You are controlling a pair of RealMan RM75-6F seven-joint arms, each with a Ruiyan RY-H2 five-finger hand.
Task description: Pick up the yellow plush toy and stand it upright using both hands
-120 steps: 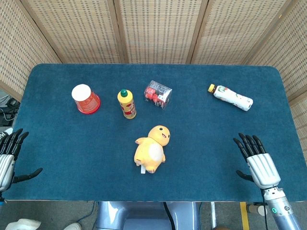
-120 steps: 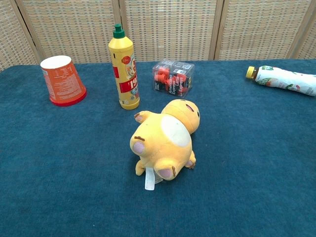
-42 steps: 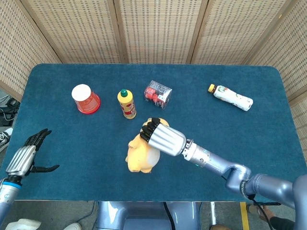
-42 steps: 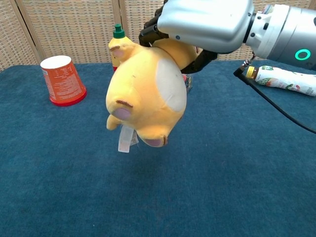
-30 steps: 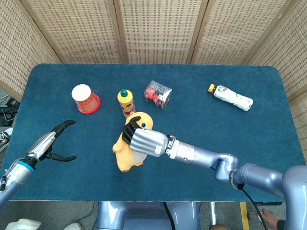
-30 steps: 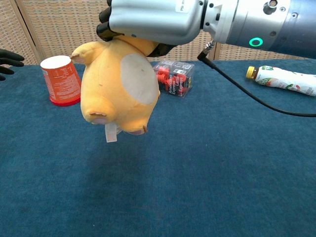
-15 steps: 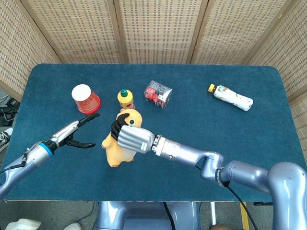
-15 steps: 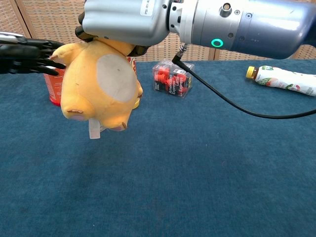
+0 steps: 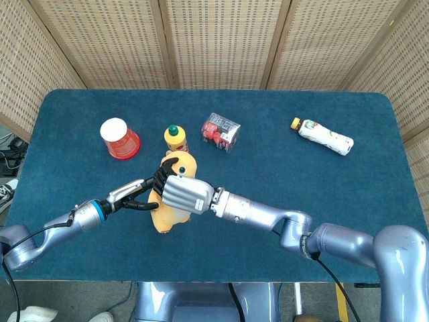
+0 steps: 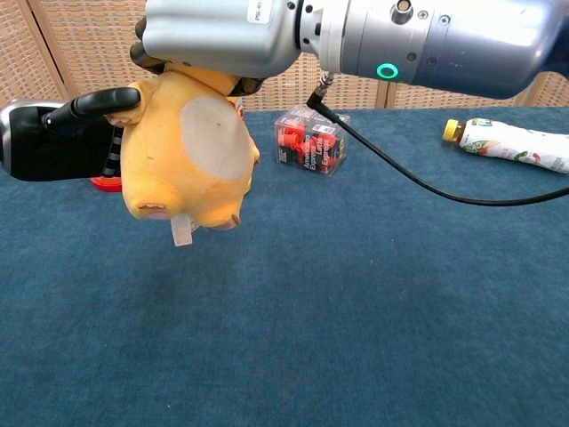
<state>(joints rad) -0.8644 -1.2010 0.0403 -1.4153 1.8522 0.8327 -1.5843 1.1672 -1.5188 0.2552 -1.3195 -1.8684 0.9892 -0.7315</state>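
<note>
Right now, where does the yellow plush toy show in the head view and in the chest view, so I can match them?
Head view: yellow plush toy left of centre, between the left robot hand and right robot hand.
Chest view: the toy upper left, hanging off the table under the right robot hand.
Shared landmark: clear plastic box of red items, behind and right of the toy.

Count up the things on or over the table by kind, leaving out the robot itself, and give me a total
Plush toys: 1, the yellow plush toy, held above the table.
Cups: 1, the red cup, upside down.
Bottles: 2, the yellow bottle standing and the white bottle lying on its side.
Clear boxes: 1, the clear box with red contents.
Total: 5
</note>
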